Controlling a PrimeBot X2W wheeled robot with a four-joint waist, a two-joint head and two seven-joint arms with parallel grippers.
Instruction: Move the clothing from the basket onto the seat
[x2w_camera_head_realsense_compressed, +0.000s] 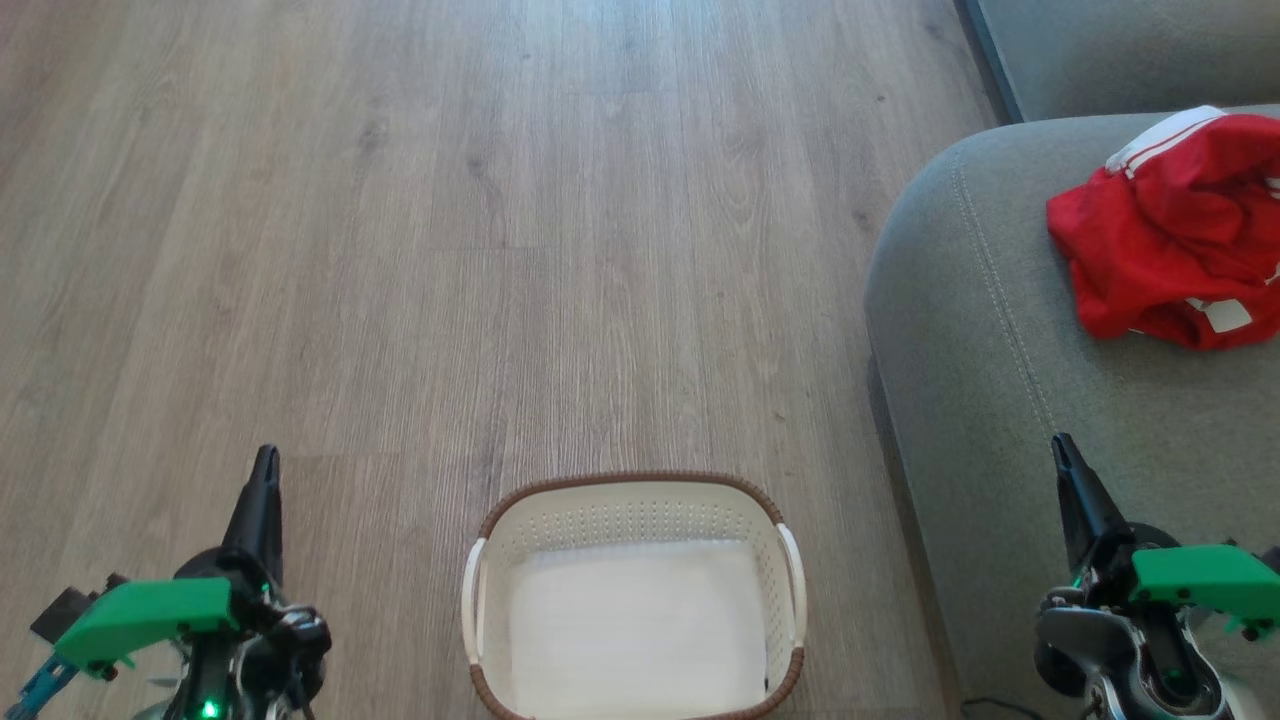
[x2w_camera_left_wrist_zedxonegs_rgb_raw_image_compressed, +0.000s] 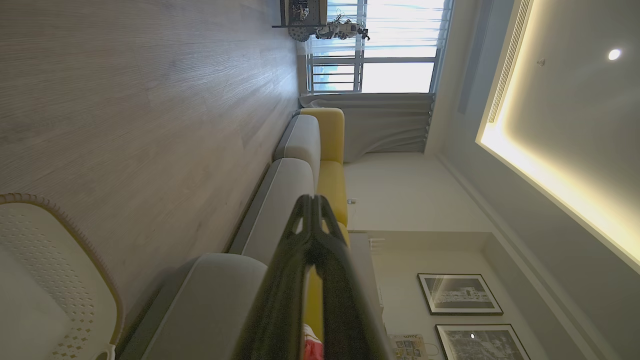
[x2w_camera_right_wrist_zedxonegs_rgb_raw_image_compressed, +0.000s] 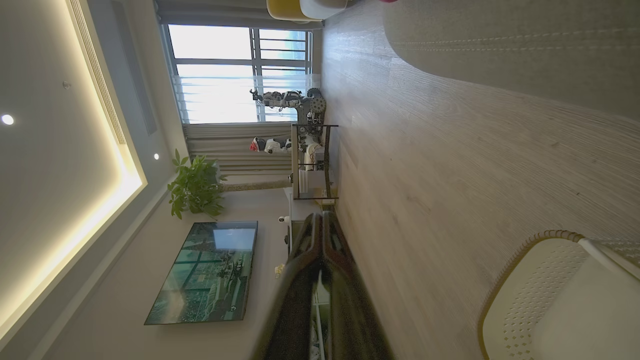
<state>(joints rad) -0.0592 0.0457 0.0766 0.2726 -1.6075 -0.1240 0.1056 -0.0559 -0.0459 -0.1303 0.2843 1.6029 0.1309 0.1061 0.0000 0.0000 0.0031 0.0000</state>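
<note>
The clothing (x2w_camera_head_realsense_compressed: 1165, 235) lay in a crumpled red heap on the sofa (x2w_camera_head_realsense_compressed: 980, 380), toward the right edge of the head view, with a white striped band turned up at its far side and a small white label showing near its front. It sat well back from the sofa's rounded, stitched corner and well apart from the basket (x2w_camera_head_realsense_compressed: 630, 478), which stood on the wooden floor (x2w_camera_head_realsense_compressed: 500, 250) just beside the sofa's front. Inside the basket there was a flat white sheet (x2w_camera_head_realsense_compressed: 635, 630) and nothing red, so the task looked complete, or very nearly so. The left jaws hung over the floor to the left of the basket and the right jaws over the sofa's near edge; both pairs were pressed together at the tips and held nothing. Judging by its loose folds, the clothing was light, soft and limp. It would sag and trail from any single pinch, and it would neither slip nor break. Should it need shifting, the best hold seemed a raised ridge of bunched fabric near the middle of the heap, or the thicker white band, taken with a deep bite so that several layers came up together.
</note>
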